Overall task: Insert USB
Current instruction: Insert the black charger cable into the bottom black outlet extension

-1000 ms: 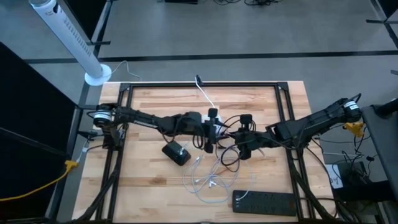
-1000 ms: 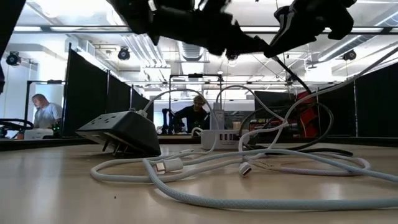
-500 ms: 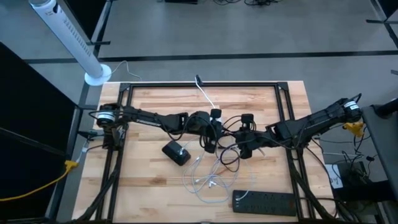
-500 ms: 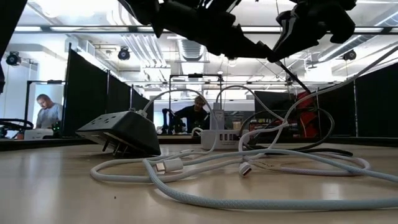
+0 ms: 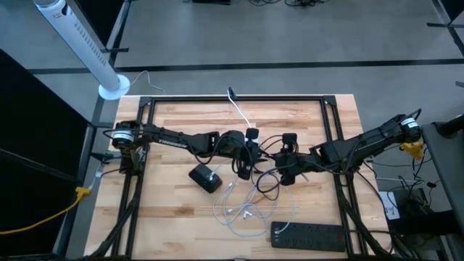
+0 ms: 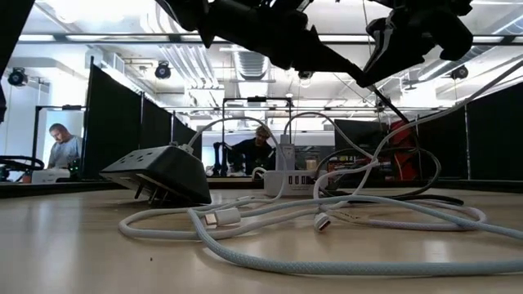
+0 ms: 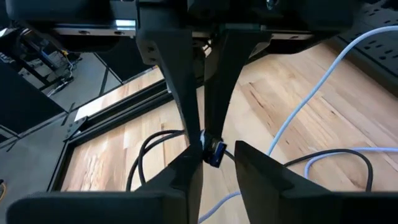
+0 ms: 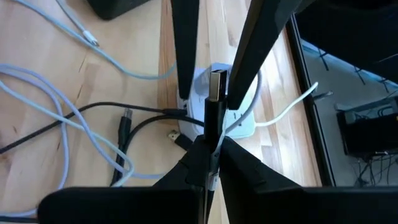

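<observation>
A black USB plug (image 8: 214, 102) with a metal end is held above the table's middle by my shut right gripper (image 8: 211, 149), which reaches in from the right (image 5: 284, 162). Its black cable (image 6: 384, 102) hangs down to loops on the wood (image 5: 268, 181). My left gripper (image 7: 217, 160) comes from the left (image 5: 249, 151), open, with one finger (image 8: 185, 87) on each side of the plug's metal end. A white USB hub (image 6: 288, 181) rests on the table below them, also seen in the right wrist view (image 8: 245, 121). My right gripper pinches the plug's black housing (image 8: 213, 124) between its two fingers, which lie along the plug and slant down from the table's right. The metal end (image 8: 216, 84) sticks out past the fingertips toward my left gripper. The plug is lifted clear, its cable hanging slack. My left gripper: I cannot tell whether a finger touches the plug's metal end (image 7: 213, 151).
A black power block (image 5: 205, 177) lies left of centre and a black power strip (image 5: 308, 233) at the near edge. White cables (image 5: 243, 206) with loose connectors (image 6: 221, 218) tangle between them. People (image 6: 57, 147) sit in the room beyond.
My left gripper has tipped a little at the wrist while staying beside the plug. The plug, the hub and the cables on the table lie as before.
</observation>
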You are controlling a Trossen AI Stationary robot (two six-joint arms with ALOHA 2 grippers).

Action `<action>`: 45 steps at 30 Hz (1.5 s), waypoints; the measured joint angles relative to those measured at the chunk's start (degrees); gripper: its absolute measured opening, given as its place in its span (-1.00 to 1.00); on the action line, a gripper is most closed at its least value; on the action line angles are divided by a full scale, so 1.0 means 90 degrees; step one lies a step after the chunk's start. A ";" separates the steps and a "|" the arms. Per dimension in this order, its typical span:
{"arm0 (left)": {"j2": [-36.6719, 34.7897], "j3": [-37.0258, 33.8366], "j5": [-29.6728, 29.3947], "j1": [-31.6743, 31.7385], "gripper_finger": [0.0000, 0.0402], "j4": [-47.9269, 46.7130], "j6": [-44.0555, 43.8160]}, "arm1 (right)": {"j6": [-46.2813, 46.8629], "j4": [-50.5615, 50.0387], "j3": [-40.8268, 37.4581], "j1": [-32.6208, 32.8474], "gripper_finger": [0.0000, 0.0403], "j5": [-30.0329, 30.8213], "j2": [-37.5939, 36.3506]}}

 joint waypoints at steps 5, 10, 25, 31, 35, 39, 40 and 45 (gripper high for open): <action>-0.0007 0.0000 0.0020 -0.0001 -0.55 0.0007 0.0002 | 0.0077 -0.0066 -0.0002 -0.0002 -0.94 0.0011 0.0000; -0.0009 0.0000 0.0013 -0.0001 -0.71 0.0020 0.0031 | 0.0127 -0.0063 -0.0014 -0.0002 -0.94 0.0007 0.0000; -0.0014 0.0002 -0.0314 -0.0010 -0.97 -0.0057 0.0172 | 0.0370 -0.0060 -0.0032 0.0014 -0.92 0.0007 0.0000; -0.0014 0.0002 -0.0330 -0.0010 -0.97 -0.0071 0.0168 | 0.0400 -0.0453 -0.0032 0.0178 -0.36 0.0001 -0.0049; -0.0016 0.0002 -0.0304 -0.0013 -0.98 -0.0057 0.0189 | 0.0178 -0.0524 -0.0229 0.0879 -0.15 0.0926 -0.0090; -0.0016 0.0002 -0.0049 -0.0015 -0.98 -0.0027 0.0192 | 0.0678 -0.0507 -0.0644 0.1737 -0.18 0.2528 -0.0220; -0.0016 0.0002 0.0021 -0.0015 -0.98 -0.0005 0.0192 | 0.0853 -0.0514 -0.0771 0.1928 -0.20 0.2809 -0.0249; -0.0016 0.0002 0.0171 -0.0025 -0.98 0.0215 0.0193 | 0.1828 -0.0377 -0.1533 0.2393 -0.32 0.3414 -0.0528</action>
